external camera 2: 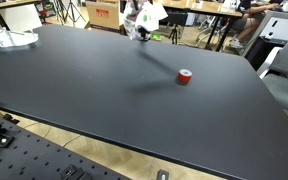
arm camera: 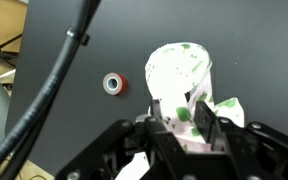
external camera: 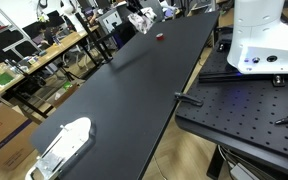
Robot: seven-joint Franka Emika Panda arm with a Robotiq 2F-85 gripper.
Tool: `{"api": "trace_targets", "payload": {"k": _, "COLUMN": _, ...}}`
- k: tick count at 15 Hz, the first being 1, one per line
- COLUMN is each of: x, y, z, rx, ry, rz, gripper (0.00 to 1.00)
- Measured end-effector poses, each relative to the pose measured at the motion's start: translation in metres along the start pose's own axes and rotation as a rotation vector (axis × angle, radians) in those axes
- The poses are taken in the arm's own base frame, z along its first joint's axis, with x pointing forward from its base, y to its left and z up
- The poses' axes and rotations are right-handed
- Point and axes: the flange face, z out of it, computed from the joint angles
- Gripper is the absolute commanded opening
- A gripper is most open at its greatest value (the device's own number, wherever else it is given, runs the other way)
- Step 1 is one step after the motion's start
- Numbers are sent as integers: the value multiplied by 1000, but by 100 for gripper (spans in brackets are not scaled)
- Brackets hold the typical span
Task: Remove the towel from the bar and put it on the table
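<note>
The jaws are clamped on the white-and-green towel (arm camera: 179, 72).

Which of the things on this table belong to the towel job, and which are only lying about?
For the job:
- towel, held by the gripper
- table, where it must go

Lying about:
- red tape roll
- white thing at the table's corner; it may be the bar's stand, cannot tell
</note>
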Motion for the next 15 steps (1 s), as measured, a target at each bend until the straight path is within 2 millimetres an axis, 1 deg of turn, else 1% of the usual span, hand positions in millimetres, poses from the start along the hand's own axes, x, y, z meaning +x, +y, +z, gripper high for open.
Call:
{"api": "trace_targets", "payload": {"k": 1, "x": 2, "y": 0, "z": -1, "rx": -1, "ry": 16, "rz": 0, "gripper": 4}}
{"api": "trace_targets", "payload": {"k": 3, "x": 5, "y": -1, "z": -4, "rx": -4, "ry": 46, "rz": -1, "gripper": 0}}
{"api": "trace_targets", "payload": {"k": 6, "x": 6, "y": -4, "z": -7, "rx": 0, "ry": 77, "rz": 1, "gripper": 1}}
{"api": "trace_targets", "payload": {"k": 9, "x": 5, "y": -13, "z": -10, "rx": 25, "ry": 97, "rz": -4, "gripper": 1}}
{"api": "trace_targets", "payload": {"k": 11, "x": 7, "y": -28, "z": -15, "rx": 49, "ry": 108, "rz": -27, "gripper": 1}}
{"api": "trace_targets", "payload": {"k": 12, "x": 9, "y": -39, "z": -18, "rx": 62, "ry": 113, "rz": -47, "gripper": 1}}
{"api": "trace_targets", "payload": {"k": 15, "x": 17, "y": -83, "z": -27, "rx": 91, "ry": 125, "rz": -128, "gripper": 1}}
